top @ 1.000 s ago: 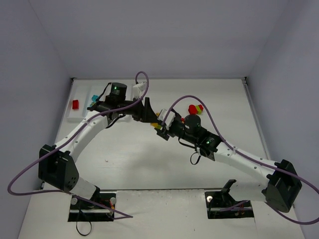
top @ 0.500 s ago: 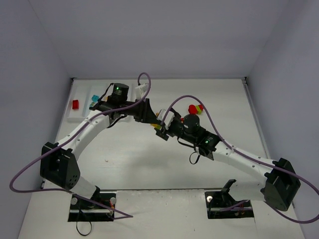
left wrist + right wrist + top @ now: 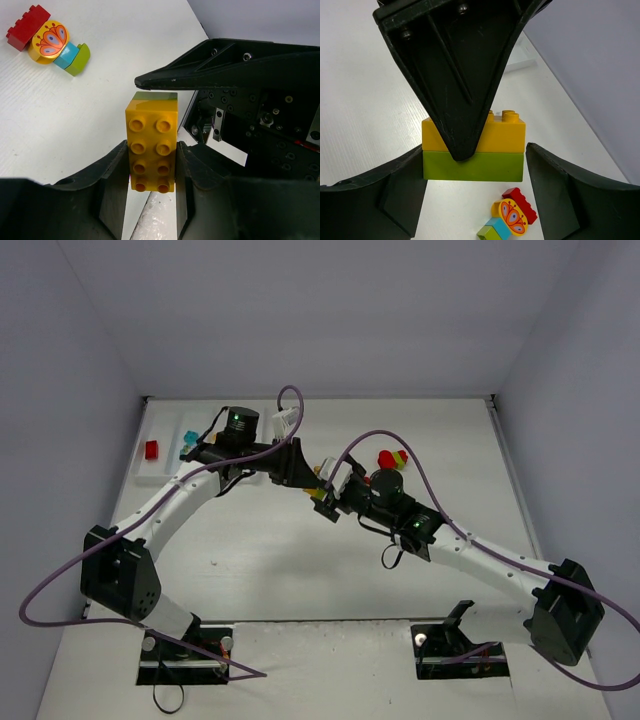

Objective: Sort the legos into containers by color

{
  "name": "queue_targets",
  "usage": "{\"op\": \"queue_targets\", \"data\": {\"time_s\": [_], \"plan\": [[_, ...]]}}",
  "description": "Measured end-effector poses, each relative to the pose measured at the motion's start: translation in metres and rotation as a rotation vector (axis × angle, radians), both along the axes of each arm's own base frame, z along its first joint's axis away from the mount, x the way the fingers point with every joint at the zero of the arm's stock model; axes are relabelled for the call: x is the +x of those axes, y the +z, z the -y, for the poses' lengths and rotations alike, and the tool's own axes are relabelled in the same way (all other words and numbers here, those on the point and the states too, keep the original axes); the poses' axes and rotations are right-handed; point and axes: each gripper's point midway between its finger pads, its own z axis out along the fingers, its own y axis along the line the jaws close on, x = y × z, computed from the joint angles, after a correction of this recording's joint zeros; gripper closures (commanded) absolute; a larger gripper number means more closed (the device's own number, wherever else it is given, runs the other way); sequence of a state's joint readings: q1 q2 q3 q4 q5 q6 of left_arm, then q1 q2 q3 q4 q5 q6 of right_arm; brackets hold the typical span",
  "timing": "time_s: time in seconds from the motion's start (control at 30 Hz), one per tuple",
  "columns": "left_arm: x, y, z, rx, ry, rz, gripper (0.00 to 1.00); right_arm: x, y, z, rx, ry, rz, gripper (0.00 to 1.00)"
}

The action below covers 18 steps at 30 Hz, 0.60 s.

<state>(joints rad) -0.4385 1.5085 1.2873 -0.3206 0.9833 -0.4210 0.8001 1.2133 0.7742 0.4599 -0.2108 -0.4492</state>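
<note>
A yellow brick [image 3: 151, 135] stacked on a lime green brick [image 3: 473, 166] hangs above the table between both arms. My left gripper [image 3: 151, 150] is shut on the yellow brick's long sides. In the right wrist view, my right gripper [image 3: 475, 150] stands open around the green brick's ends, with a gap at its right finger [image 3: 555, 175]. In the top view the two grippers [image 3: 318, 480] [image 3: 326, 502] meet at mid-table. The white tray [image 3: 150, 475] of containers at the back left holds a red brick [image 3: 152, 449] and cyan bricks [image 3: 188, 440].
A joined clump [image 3: 392, 458] of a red brick, a yellow flower disc, a cyan piece and a lime piece lies on the table behind the right arm, also seen under the held bricks [image 3: 509, 216]. Purple cables loop over both arms. Grey walls enclose the table.
The left arm shifted slightly to the right a second ago. Both arms have held almost still since, grippers meeting at the same spot.
</note>
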Motion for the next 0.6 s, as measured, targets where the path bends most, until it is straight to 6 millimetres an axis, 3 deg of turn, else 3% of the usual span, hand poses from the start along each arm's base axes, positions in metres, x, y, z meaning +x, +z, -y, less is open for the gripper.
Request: {"op": "queue_targets", "data": {"time_s": [0.1, 0.6], "plan": [[-0.0008, -0.001, -0.0004, 0.004, -0.002, -0.001, 1.0, 0.0005, -0.0002, 0.0007, 0.001, -0.002, -0.002, 0.16], [-0.0012, -0.0029, -0.0011, 0.012, -0.005, 0.004, 1.0, 0.0002, -0.0021, 0.0028, -0.001, -0.002, -0.008, 0.18]]}}
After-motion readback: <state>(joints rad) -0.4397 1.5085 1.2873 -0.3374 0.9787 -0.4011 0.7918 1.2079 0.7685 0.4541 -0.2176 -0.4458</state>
